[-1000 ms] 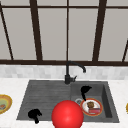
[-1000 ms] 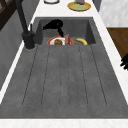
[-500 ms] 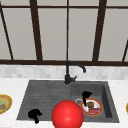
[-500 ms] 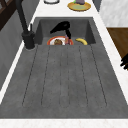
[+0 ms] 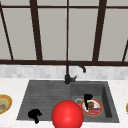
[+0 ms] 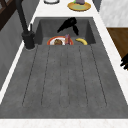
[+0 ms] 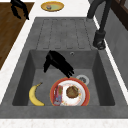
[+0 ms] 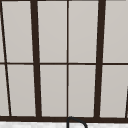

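My right hand [image 5: 87,99] hovers in the sink basin just above a red-rimmed plate [image 5: 98,111], open, with its fingers pointing down at the plate's near edge. In the right side view this hand [image 7: 57,62] sits behind the plate [image 7: 79,99], which carries a brown round piece of food and a small packet. A yellow banana [image 7: 34,95] lies on the basin floor beside the plate. My left hand [image 5: 34,114] hangs idle and open over the front left edge of the drainboard, holding nothing.
A big red ball [image 5: 67,115] stands at the sink's front edge in the front view. The black faucet [image 5: 68,72] rises behind the sink [image 5: 45,92]. A yellow dish [image 5: 3,104] with food rests on the left counter. The drain [image 7: 82,79] lies by the plate.
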Available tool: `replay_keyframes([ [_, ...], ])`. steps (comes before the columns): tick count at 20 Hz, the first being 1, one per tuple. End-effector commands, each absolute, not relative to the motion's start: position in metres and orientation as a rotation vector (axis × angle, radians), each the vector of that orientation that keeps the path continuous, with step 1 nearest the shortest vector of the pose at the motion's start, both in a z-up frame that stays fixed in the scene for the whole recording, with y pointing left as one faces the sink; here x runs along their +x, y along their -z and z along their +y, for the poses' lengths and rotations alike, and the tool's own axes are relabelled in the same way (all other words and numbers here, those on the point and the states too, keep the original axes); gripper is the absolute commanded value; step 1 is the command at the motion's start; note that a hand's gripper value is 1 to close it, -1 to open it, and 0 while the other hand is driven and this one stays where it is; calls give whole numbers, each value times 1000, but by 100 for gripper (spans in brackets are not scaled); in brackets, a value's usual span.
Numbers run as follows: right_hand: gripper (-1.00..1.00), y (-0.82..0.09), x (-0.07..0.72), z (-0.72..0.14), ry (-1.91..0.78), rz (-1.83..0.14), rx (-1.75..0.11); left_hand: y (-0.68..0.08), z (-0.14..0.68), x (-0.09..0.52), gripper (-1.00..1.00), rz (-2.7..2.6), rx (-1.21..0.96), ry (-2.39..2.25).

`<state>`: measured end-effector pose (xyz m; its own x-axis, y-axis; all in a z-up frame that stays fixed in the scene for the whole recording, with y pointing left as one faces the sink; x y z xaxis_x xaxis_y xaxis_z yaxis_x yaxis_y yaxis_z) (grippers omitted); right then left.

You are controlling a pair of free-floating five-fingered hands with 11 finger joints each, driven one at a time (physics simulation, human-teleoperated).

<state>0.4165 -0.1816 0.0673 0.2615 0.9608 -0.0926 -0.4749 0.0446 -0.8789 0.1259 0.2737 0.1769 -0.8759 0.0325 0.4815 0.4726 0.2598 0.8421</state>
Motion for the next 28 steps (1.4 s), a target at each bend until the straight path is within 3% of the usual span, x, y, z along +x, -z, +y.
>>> replay_keyframes([
  [1,-100,-80,403,-186,-1243,-656,-883,-177,274,126,0,-2170,-461,1649],
  [16,-100,-133,335,-239,-1206,-735,-775,-177,274,126,0,-2170,-461,1649],
  [28,-100,-119,294,-261,-1197,-708,-789,-177,274,126,0,-2170,-461,1649],
])
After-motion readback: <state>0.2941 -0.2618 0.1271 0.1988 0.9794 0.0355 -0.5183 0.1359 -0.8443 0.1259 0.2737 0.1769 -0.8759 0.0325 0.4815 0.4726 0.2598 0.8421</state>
